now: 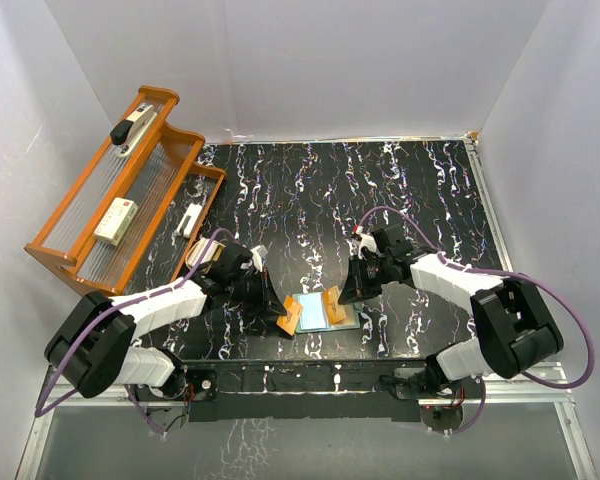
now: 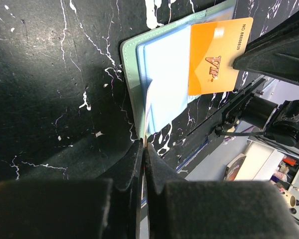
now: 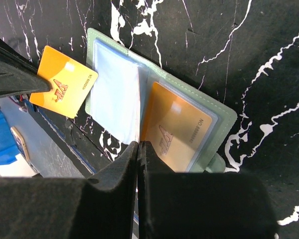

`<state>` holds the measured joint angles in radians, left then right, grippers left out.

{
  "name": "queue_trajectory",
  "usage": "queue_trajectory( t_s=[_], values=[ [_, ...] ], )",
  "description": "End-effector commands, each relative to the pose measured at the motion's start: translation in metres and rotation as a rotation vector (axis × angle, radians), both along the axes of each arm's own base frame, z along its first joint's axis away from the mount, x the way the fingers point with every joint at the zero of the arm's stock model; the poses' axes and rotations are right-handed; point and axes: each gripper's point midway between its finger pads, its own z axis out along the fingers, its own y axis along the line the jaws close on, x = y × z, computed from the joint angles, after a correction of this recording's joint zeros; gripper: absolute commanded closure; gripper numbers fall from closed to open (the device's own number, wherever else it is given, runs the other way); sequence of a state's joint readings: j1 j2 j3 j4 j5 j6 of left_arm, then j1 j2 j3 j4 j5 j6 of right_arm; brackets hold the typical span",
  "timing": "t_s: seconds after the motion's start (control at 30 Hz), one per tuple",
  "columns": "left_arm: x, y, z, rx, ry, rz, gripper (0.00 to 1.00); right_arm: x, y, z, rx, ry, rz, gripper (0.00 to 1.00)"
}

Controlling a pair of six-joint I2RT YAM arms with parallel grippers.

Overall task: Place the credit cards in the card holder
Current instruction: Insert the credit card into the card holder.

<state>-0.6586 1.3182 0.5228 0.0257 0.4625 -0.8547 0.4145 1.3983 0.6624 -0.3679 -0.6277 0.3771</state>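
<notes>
— Entry one: the holder. Where?
— Card holder [image 2: 129, 84]: lying open on the table [image 1: 400, 200], at its near edge, between my two claws. Pale-blue sleeves [image 3: 114, 94] uppermost. One sleeved orange card [image 3: 177, 129] sits on the half by the snap tab [image 3: 217, 162].
— Entry two: cards outside it?
— Two loose orange cards: one in the right claw over the holder, one at the holder's opposite short end. It is touching or just overlapping the rim; I cannot tell which.
— Entry three: claws.
— Left claw [image 2: 145, 145]: fingers drawn together, one dark finger [image 3: 20, 69] over its loose card's corner. I judge the card nipped there. Right claw [image 3: 139, 143]: fingers together at the holder's long edge, beside the sleeved card's corner. A thin edge runs up from between them; the other loose card, seen edge-on.
— Entry four: step in hand, and handling.
— Judged: feeding the loose cards into free sleeves. Bring each card's short edge square to the slot mouth at a low angle; slide, don't press. The right claw should slide its own card in gently, since the table looks slick. Let go only once the sleeve has most of the card.
</notes>
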Motion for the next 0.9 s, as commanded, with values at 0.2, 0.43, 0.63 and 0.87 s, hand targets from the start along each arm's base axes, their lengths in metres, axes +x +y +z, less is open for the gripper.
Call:
queue_trajectory(
  t_s=[0.2,0.43,0.63,0.87],
  values=[
    [-0.005,0.010,-0.007,0.062,-0.013,-0.013,1.00,0.009,0.004,-0.009,0.014,0.001,-0.018,1.00],
    [-0.005,0.013,-0.006,0.086,-0.020,-0.012,1.00,0.009,-0.001,-0.021,-0.019,0.042,-0.039,0.99],
    [-0.004,0.012,0.004,0.079,-0.030,-0.012,1.00,0.009,-0.004,-0.025,-0.042,0.053,-0.047,1.00],
    [-0.005,0.009,0.025,0.037,-0.046,0.000,1.00,0.010,-0.003,-0.018,-0.032,0.043,-0.040,1.00]
  ],
)
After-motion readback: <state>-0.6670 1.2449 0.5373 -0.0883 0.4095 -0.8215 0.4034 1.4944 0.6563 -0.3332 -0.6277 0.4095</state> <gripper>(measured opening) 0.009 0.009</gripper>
